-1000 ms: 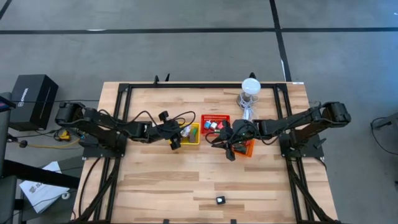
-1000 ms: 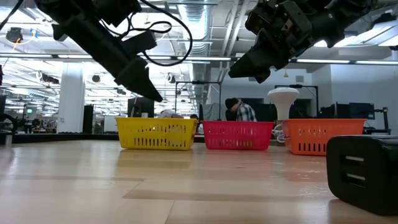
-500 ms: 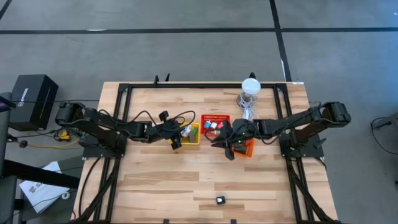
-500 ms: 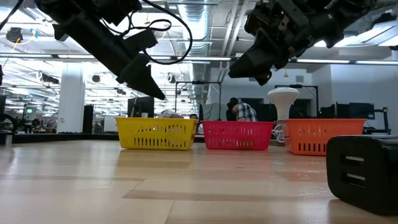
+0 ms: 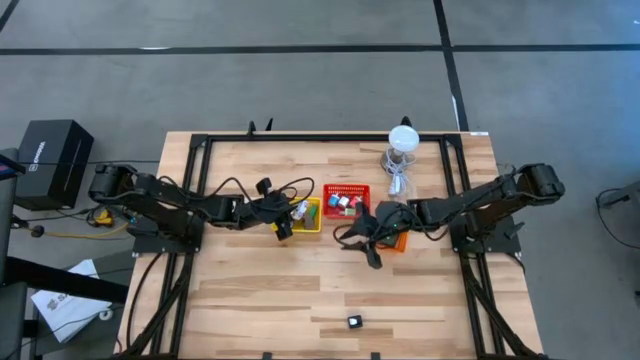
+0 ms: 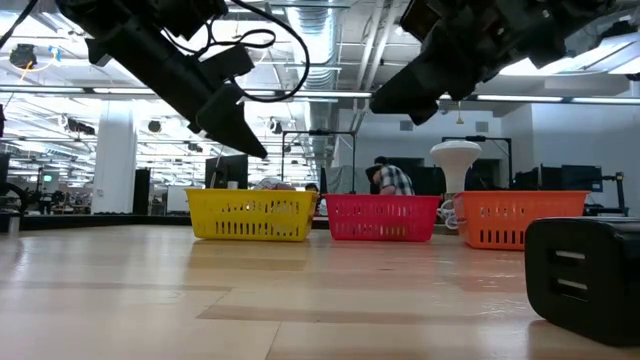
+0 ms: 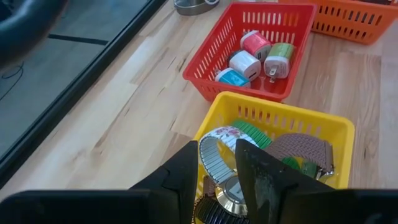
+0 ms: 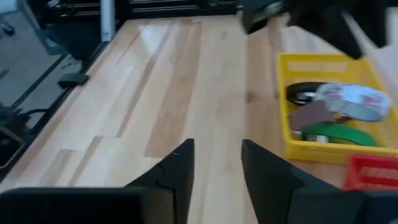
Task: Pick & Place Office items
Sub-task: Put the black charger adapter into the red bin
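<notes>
Both grippers' jaws stand apart with nothing between them, per the wrist views.

Left gripper (image 5: 283, 232) hangs over the near rim of the yellow basket (image 5: 312, 226), mid-table. That basket holds watches and bands: a floral-banded watch (image 7: 219, 144), a brown strap (image 7: 303, 149), a green band (image 7: 252, 132). Posture suggests a drop just done or a pause above the bin.

Right gripper (image 5: 373, 260) is off the near side of the orange basket (image 5: 396, 243), over bare tabletop, tilted toward the left edge. Judgement: it is bound for the next pick.

Red basket (image 5: 347, 189) holds small chargers (image 7: 247, 63), so sorting looks to be by type.

Black charger (image 5: 353, 321) sits alone near the front edge, well apart from both arms: probably the last item out, though smaller pieces may escape the overhead view. White lamp (image 5: 402, 138) with coiled cable stands by the back edge.
</notes>
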